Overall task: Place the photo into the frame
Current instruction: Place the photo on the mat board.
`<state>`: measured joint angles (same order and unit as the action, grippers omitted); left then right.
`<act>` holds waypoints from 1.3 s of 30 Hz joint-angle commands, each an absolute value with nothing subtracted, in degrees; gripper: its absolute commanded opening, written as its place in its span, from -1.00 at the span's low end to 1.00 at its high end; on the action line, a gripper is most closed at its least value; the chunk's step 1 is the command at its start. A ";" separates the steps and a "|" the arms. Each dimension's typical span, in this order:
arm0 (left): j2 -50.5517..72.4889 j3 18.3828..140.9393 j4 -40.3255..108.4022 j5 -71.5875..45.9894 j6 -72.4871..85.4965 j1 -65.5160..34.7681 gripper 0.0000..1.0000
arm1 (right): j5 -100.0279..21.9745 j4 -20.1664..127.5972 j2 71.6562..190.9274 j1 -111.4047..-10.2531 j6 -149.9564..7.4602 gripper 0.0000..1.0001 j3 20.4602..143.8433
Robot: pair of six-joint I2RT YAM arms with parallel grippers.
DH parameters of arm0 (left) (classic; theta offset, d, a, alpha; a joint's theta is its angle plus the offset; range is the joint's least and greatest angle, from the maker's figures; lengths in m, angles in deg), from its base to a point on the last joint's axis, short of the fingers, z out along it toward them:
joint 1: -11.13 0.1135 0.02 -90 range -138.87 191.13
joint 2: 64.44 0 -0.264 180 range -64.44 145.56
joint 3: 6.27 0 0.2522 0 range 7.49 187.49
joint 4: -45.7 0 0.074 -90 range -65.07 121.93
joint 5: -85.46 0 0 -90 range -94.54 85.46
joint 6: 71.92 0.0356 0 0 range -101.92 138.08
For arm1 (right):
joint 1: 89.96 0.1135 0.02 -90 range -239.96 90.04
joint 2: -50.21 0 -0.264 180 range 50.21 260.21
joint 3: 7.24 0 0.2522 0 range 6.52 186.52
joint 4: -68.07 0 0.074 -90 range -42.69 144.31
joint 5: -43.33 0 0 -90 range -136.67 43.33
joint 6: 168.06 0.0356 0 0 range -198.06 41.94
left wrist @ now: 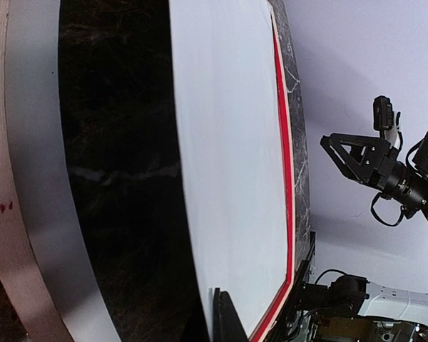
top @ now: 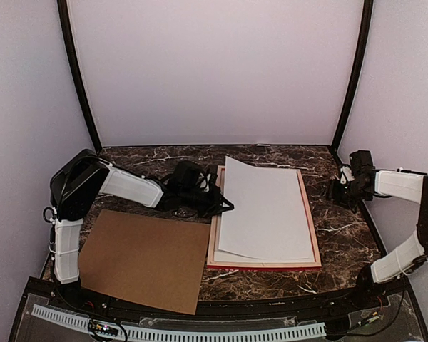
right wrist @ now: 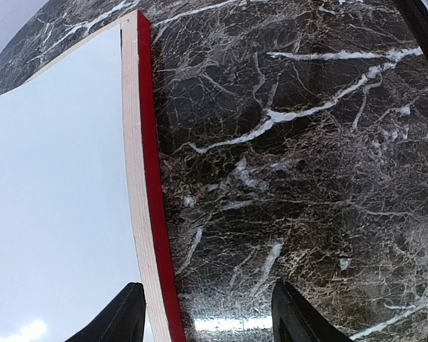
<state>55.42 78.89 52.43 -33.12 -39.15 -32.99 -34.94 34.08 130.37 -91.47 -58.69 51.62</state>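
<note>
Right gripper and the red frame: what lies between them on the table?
Only a bare strip of marble table separates the open right gripper from the frame; the top external view shows it.

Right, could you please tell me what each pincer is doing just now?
Left pincer: closed, pinching the photo at its left edge.
Right pincer: open, holding nothing, over the table beside the frame.

White-side-up photo (top: pixel 264 210) on frame (top: pixel 264 266); brown board (top: pixel 146 260) beside, left.
</note>
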 commanded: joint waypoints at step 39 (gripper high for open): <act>54.26 82.77 46.92 -34.25 -34.87 -34.23 -0.73 | -32.83 35.84 131.65 -86.93 -60.17 0.31 51.94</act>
